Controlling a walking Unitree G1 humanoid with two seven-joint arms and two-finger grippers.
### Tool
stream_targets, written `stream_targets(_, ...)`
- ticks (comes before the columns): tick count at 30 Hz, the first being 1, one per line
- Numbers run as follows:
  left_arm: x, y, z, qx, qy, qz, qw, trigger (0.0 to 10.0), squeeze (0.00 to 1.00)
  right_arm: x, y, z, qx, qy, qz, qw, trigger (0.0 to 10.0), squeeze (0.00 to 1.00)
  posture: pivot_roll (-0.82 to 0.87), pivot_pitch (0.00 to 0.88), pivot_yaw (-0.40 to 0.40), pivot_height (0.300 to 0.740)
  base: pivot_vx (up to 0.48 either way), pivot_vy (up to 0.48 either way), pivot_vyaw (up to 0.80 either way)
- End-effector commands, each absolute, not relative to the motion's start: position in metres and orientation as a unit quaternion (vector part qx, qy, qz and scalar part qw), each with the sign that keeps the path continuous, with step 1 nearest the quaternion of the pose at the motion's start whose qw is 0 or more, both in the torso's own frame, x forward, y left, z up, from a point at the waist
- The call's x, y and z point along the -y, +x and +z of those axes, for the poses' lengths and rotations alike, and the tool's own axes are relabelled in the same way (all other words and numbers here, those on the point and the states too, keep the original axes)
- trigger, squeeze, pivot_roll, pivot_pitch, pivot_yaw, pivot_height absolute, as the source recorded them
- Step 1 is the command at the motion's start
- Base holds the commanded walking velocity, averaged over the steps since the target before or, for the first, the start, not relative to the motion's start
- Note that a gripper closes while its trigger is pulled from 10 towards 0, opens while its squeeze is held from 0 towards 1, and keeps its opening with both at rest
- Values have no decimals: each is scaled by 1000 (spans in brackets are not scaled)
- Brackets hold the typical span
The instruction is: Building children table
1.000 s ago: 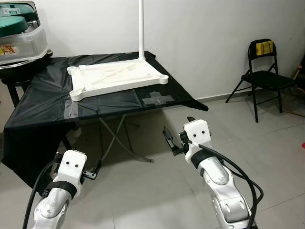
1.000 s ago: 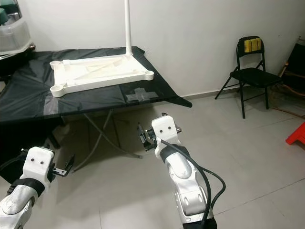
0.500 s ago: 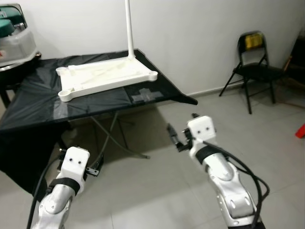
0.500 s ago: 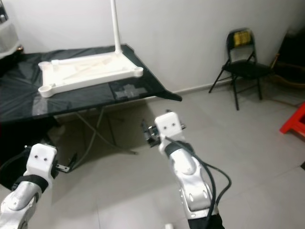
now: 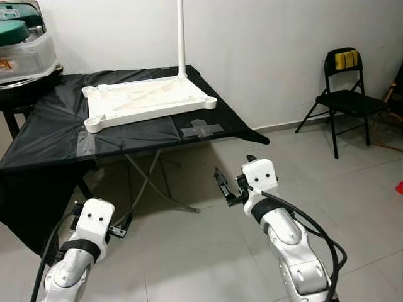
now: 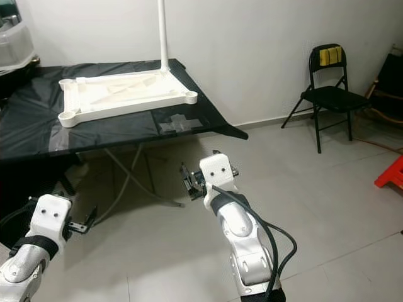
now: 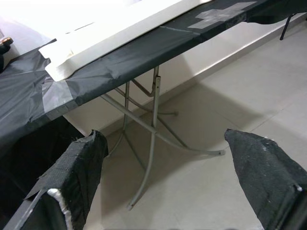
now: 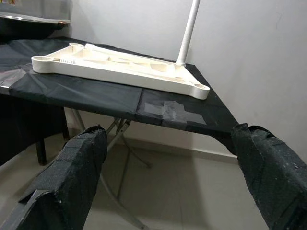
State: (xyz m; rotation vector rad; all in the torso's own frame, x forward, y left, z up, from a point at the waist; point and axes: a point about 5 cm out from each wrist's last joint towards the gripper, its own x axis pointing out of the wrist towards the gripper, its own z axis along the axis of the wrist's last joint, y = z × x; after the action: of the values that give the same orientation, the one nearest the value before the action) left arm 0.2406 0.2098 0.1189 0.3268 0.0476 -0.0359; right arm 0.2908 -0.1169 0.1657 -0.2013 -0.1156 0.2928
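A white children's tabletop (image 5: 148,100) lies upside down on a folding table draped in black cloth (image 5: 50,138). One white leg (image 5: 181,38) stands upright at its far right corner. My right gripper (image 5: 235,171) hovers open and empty above the floor, in front of the table's near right corner. In the right wrist view the tabletop (image 8: 120,64) lies ahead beyond the wide-apart fingers (image 8: 67,182). My left gripper (image 5: 123,225) hangs low by the cloth's front drape, open and empty. Its fingers (image 7: 72,182) frame the table's metal legs (image 7: 153,120).
A black folding chair (image 5: 346,94) with a yellow item on its back stands by the wall at right. A lidded appliance (image 5: 22,44) sits at the back left. Grey tape patches (image 5: 201,129) mark the cloth. A red object (image 6: 390,173) lies at the right edge.
The whole picture swung and dipped, then came back, so the camera moved. Both grippers stay open and low. Nothing on the table has shifted.
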Motion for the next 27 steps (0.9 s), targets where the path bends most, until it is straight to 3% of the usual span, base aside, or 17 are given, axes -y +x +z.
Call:
stream_targets(1, -212, 241, 116, -34, 165, -13, 986, 10000, 0, 114, 290, 168, 63, -100, 153, 981, 10000, 0, -25, 0, -41, 740, 0, 0, 0)
stream_targets(9, -212, 240, 115, -39, 172, -16, 984, 10000, 0, 114, 290, 167, 62, -97, 152, 982, 10000, 0, -22, 0, -39, 740, 0, 0, 0)
stream_targets(13, -212, 240, 114, -42, 173, -17, 984, 10000, 0, 114, 290, 167, 61, -97, 152, 982, 10000, 0, -22, 0, -39, 740, 0, -480, 0)
stream_targets(24, -213, 239, 115, -39, 164, -12, 986, 10000, 0, 114, 290, 166, 59, -115, 152, 980, 10000, 0, -22, 0, -40, 740, 0, 0, 0)
stream_targets(27, -213, 239, 114, -40, 164, -11, 986, 10000, 0, 112, 289, 165, 60, -136, 157, 976, 10000, 0, -22, 0, -42, 740, 0, 0, 592)
